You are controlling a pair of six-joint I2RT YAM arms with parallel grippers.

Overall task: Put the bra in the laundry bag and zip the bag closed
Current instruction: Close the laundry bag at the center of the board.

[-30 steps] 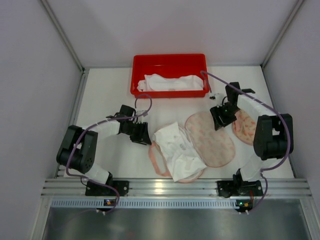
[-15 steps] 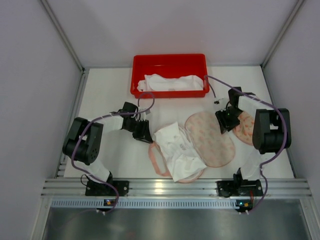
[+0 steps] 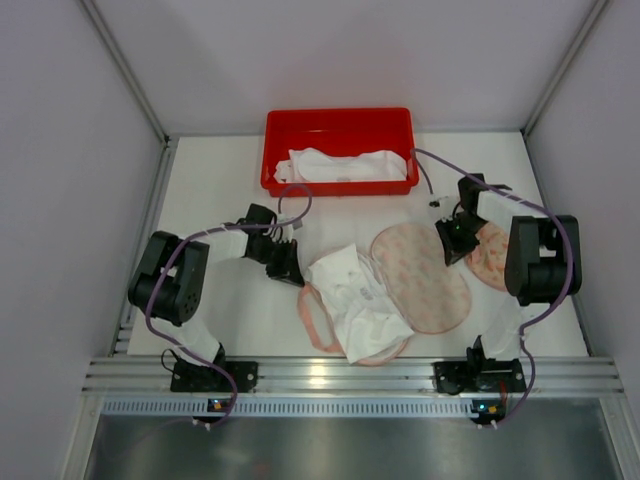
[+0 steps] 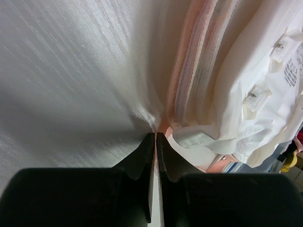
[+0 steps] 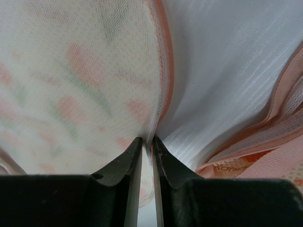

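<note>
The laundry bag lies unzipped and spread in two halves. Its floral mesh half is at centre right, and its pink-rimmed half is at centre left. A white bra lies crumpled on the left half. My left gripper is at the bag's upper left edge. In the left wrist view the left gripper is shut on the pink rim, and the white table cover puckers at its tips. My right gripper is at the mesh half's upper right edge. The right wrist view shows the right gripper shut on that pink-trimmed mesh edge.
A red bin holding white garments stands at the back centre. A second pink mesh piece lies right of the right gripper, under that arm. Enclosure walls stand close on both sides.
Both grippers have closed on the bag's edges. The left gripper moved slightly right toward the bag. The right gripper shifted a little right along the mesh half's edge.
</note>
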